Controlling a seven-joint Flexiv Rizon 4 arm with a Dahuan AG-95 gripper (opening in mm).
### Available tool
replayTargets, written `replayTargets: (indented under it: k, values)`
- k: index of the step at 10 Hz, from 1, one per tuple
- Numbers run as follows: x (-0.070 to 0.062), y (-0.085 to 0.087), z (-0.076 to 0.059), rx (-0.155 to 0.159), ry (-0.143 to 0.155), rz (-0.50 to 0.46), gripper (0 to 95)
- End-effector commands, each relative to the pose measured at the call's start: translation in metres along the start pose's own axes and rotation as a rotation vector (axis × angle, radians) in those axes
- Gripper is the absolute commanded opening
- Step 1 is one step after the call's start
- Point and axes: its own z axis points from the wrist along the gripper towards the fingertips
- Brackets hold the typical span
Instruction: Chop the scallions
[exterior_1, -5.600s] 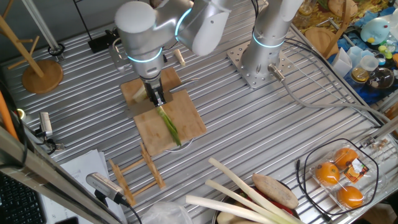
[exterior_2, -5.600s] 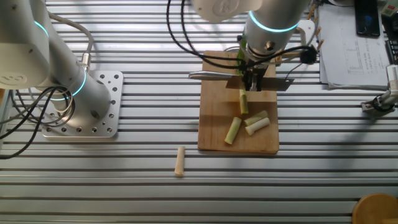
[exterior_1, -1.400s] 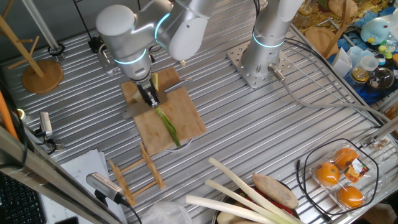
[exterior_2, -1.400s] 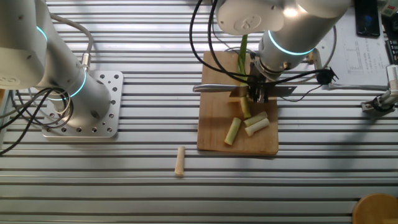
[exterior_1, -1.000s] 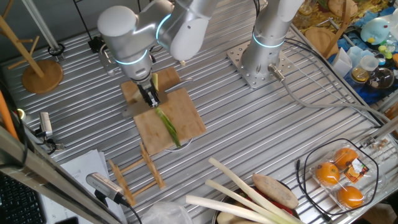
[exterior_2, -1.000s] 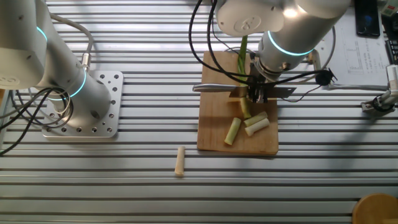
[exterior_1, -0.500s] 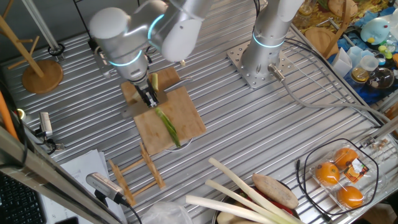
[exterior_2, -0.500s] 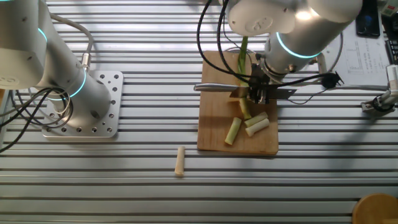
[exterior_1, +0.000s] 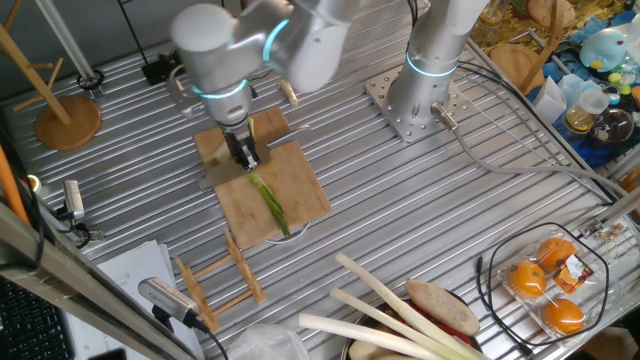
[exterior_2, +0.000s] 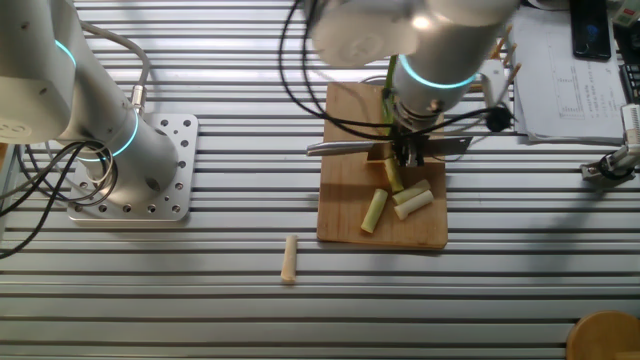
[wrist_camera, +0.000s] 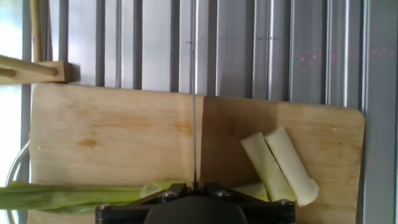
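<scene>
**Knife down on the scallion at the cutting board**

One fixed view: gripper (exterior_1: 246, 158) poised over the far end of the wooden cutting board (exterior_1: 305, 195), fingers pointing straight down, set close together. Scallions (exterior_1: 270, 203) lying along the board as one green stalk, running from just below the fingertips toward the near edge. Small wooden rack (exterior_1: 215, 282) just beside the board's near corner. Pale leek-like stalks (exterior_1: 385, 305) well apart at the lower right, near a tray of oranges (exterior_1: 548, 280). Second arm's base (exterior_1: 413, 105) bolted to the slatted table (exterior_1: 420, 200).

The other fixed view: gripper (exterior_2: 410, 152) clamped on a knife (exterior_2: 345, 149), blade lying across the board (exterior_2: 340, 215) with its tip past the right edge. Dark green leaf end visible beyond the blade beside the wrist; several short pale cut pieces (exterior_2: 410, 198) just on the near side of the blade, one of them touching or nearly touching it. One lighter piece (exterior_2: 374, 211) lying slanted, a little apart from the others. Short pale cut piece off the board on the table slats.

Hand view: knife blade (wrist_camera: 194, 137) seen edge-on as a thin line down the board's middle. Green leaf (wrist_camera: 68, 196) to the left of the blade, two pale cut pieces (wrist_camera: 280, 165) side by side and touching to the right. Fingertips hidden behind the black gripper body; opening not judgeable here.
</scene>
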Motion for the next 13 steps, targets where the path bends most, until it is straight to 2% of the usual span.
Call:
replayTargets:
  k: [1, 3, 5, 10, 13]
  values:
    - [-0.0011, -0.0007, 0.002, -0.002, -0.009, 0.0, 0.0]
    - [-0.0016, -0.0007, 0.0037, -0.004, 0.0, 0.008, 0.0]
    - [-0.0045, 0.0006, -0.0004, -0.003, 0.003, 0.013, 0.0]
    - [-0.0043, 0.0001, 0.0008, -0.003, -0.003, 0.012, 0.0]
    - [-0.004, -0.0008, 0.0022, 0.002, 0.005, 0.016, 0.0]
